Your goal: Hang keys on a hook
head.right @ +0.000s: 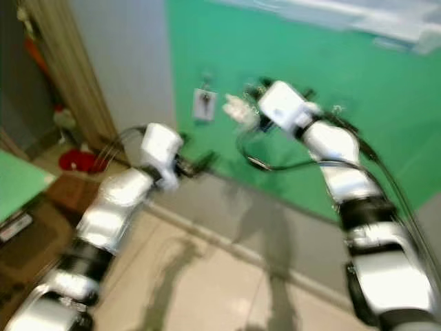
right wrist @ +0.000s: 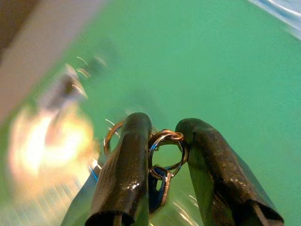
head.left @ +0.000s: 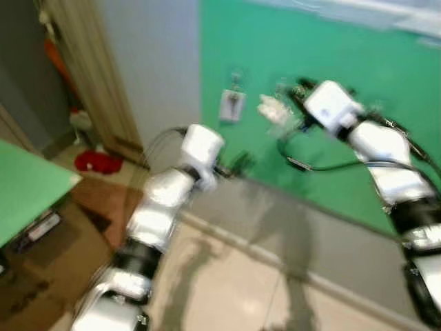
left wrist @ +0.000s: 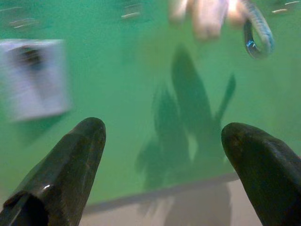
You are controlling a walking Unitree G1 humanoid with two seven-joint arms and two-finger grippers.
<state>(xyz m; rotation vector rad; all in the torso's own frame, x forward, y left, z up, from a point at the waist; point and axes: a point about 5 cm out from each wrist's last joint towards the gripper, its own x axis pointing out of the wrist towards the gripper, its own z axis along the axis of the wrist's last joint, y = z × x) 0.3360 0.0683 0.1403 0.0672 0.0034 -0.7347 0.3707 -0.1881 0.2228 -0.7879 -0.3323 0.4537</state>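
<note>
My right gripper [right wrist: 163,129] is raised close to the green wall [head.left: 331,48] and is shut on the keys [right wrist: 165,153], a copper ring with a blue key hanging between the fingers. In the eye views the right gripper [head.left: 295,93] sits beside a pale fluffy charm [head.left: 274,109]; blur hides whether the charm is joined to the keys. A white tag with a dark piece [head.left: 231,105] hangs from a hook on the wall just to its left, with small metal hooks [left wrist: 131,12] faintly visible nearby. My left gripper [head.left: 241,163] is open lower down, facing the wall.
A wooden door frame [head.left: 89,76] and a grey wall strip stand to the left. Something red [head.left: 96,162] lies on the floor by the doorway. A green tabletop [head.left: 27,186] juts in at the left over cardboard. A grey baseboard [head.left: 331,241] and pale tiles lie below.
</note>
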